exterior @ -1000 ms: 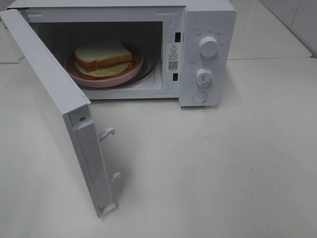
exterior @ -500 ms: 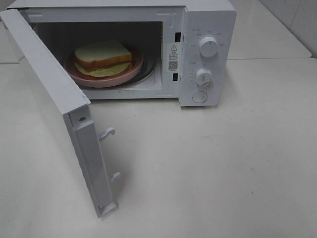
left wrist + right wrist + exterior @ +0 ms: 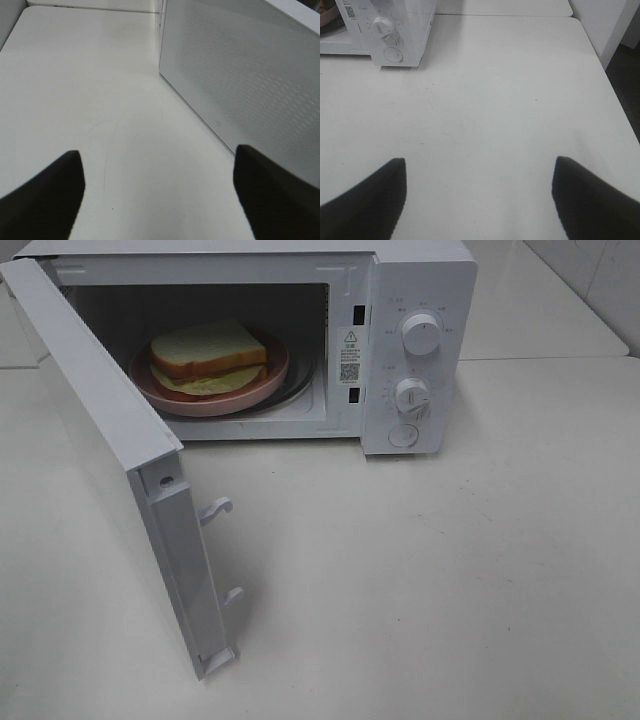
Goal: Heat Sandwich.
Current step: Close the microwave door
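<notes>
**Sandwich sits in the open microwave; high view unchanged over the last second**

The sandwich (image 3: pixel 208 355) lies on a round pink plate (image 3: pixel 200 406) inside the cavity of a white microwave (image 3: pixel 420 280). It has thick white slices with tan crust, and a pale green-yellow filling shows at the near edge. The plate rests on the cavity floor, toward the left of the opening.

The door (image 3: pixel 100 410) is swung wide open to the left, and its free edge reaches out toward the camera. Two white latch hooks (image 3: pixel 216 508) stick out from that edge. On the control panel to the right of the cavity, an upper knob (image 3: pixel 421 334) sits above a lower knob (image 3: pixel 411 395), with a round button (image 3: pixel 403 435) beneath them. The microwave stands on a white table (image 3: pixel 450 570).

Compared with the two earlier high views, nothing has moved. The sandwich, plate, door angle and knobs all match, and no arm appears in any of them.

In its wrist view the left gripper (image 3: pixel 156 165) has its two dark fingers spread wide with only bare tabletop between them. The door's perforated outer face (image 3: pixel 250 80) stands ahead of it and to one side. It grips nothing.

The right gripper (image 3: pixel 479 167) is likewise spread apart over bare table and holds nothing. The control end of the microwave is well ahead of it.
</notes>
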You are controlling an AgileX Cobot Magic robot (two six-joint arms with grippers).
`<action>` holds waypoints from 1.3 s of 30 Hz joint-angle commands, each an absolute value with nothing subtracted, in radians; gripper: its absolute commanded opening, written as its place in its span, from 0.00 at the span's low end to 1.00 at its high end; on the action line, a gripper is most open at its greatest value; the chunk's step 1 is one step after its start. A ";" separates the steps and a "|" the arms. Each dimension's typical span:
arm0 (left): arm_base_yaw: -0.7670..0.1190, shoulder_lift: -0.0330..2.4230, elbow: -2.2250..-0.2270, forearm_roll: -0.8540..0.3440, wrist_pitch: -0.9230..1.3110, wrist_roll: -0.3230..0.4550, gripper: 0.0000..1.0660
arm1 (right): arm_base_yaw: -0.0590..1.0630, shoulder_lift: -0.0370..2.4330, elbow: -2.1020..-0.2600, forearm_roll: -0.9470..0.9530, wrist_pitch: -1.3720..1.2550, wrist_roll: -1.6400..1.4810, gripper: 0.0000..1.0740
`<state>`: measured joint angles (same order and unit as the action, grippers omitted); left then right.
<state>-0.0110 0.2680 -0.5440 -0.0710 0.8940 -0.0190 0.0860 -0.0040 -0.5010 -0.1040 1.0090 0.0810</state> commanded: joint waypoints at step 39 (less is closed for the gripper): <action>-0.017 1.207 -0.333 0.008 -0.560 -0.020 0.00 | 0.085 -0.032 -0.499 -0.102 0.994 0.071 0.70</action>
